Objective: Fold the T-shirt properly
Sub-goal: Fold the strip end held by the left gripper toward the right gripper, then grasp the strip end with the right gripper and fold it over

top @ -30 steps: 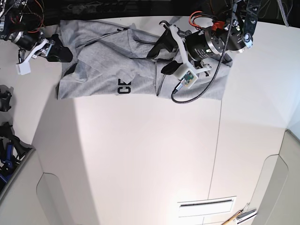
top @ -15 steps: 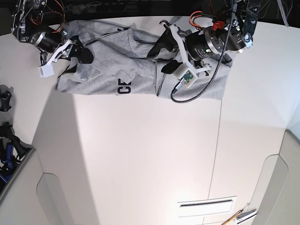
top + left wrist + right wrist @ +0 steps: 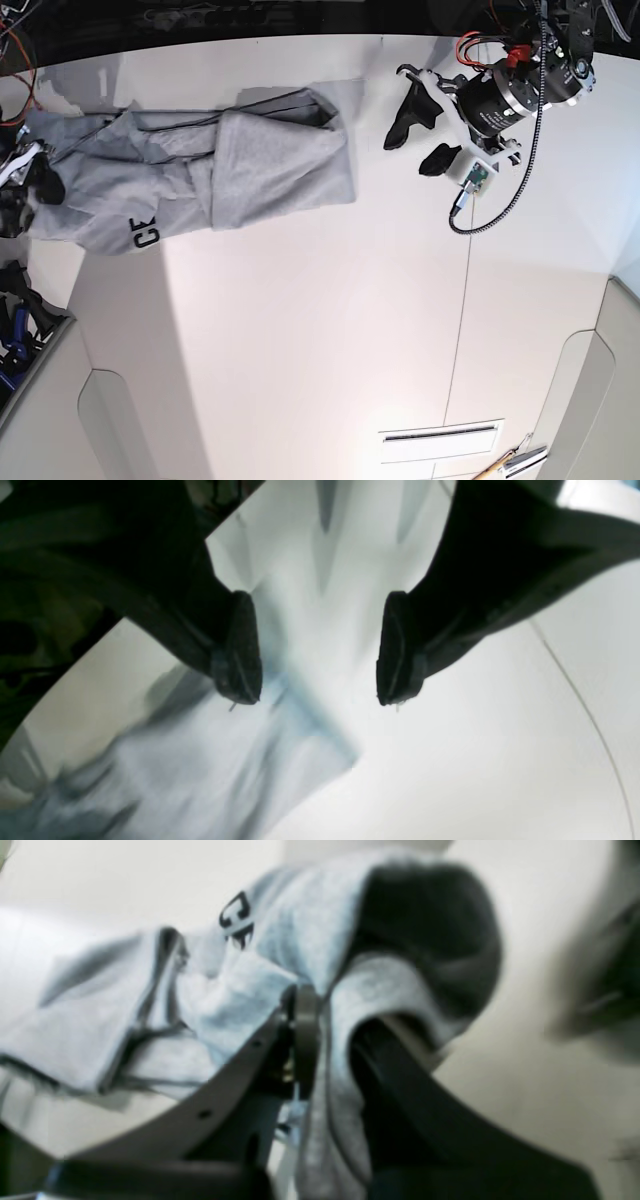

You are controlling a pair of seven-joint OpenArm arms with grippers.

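The grey T-shirt (image 3: 280, 160) lies crumpled across the table's back left, with black printed letters (image 3: 147, 235) near its front edge. At the far left my right gripper (image 3: 40, 182) is shut on a bunch of its fabric. The right wrist view shows the cloth (image 3: 300, 940) draped over and pinched between that gripper's (image 3: 330, 1040) fingers. My left gripper (image 3: 407, 157) stands open just right of the shirt, touching nothing. In the left wrist view it (image 3: 317, 680) hovers over bare table, and a shirt corner (image 3: 225, 770) lies below and to the left.
The white table (image 3: 320, 350) has a seam (image 3: 462, 300) running front to back on the right. Dark clamps and cables (image 3: 12, 310) sit at the left edge. A slot (image 3: 440, 440) and a wooden-handled tool (image 3: 510, 462) lie at the front right.
The right gripper has dragged the shirt leftward across the table. The left gripper has let go of the shirt and pulled back to the right, now clear of the cloth.
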